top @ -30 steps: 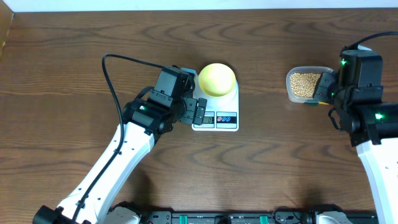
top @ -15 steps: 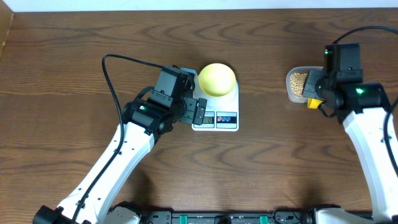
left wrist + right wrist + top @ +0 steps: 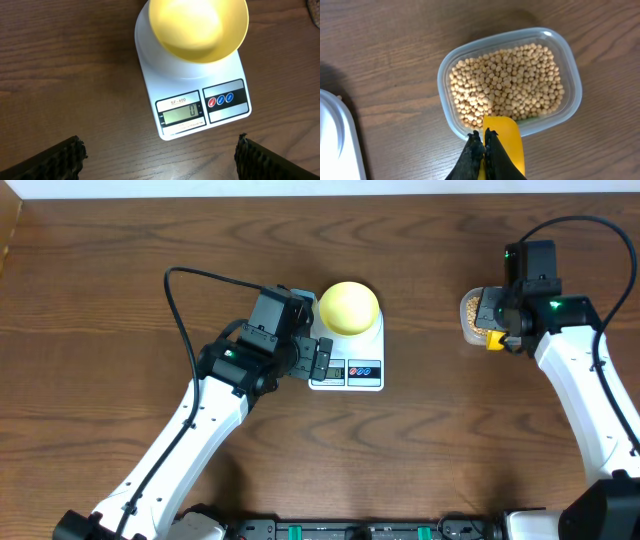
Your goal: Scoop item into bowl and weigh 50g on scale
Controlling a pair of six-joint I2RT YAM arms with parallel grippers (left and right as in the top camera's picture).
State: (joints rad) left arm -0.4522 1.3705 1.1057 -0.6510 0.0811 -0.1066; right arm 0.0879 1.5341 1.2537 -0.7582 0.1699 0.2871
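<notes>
The pale-yellow bowl (image 3: 348, 307) (image 3: 198, 27) sits empty on the white scale (image 3: 352, 370) (image 3: 200, 107), whose display reads 0. My left gripper (image 3: 322, 360) (image 3: 159, 145) stands open just left of the scale's front, well above the table, with nothing between its fingers (image 3: 70, 152). The item, tan beans (image 3: 472, 310) (image 3: 510, 82), fills a clear plastic tub (image 3: 465, 320) (image 3: 570, 107). My right gripper (image 3: 497, 322) (image 3: 484, 134) is shut on a yellow scoop (image 3: 495, 341) (image 3: 507, 142), which hangs over the tub's near rim.
A black cable (image 3: 180, 310) loops from the left arm over the table's left part. The scale's white edge (image 3: 335, 140) shows at the left of the right wrist view, a short stretch of bare wood away from the tub.
My right arm has swung left and down, bringing the scoop over the tub and covering most of it from above. The left arm has not moved.
</notes>
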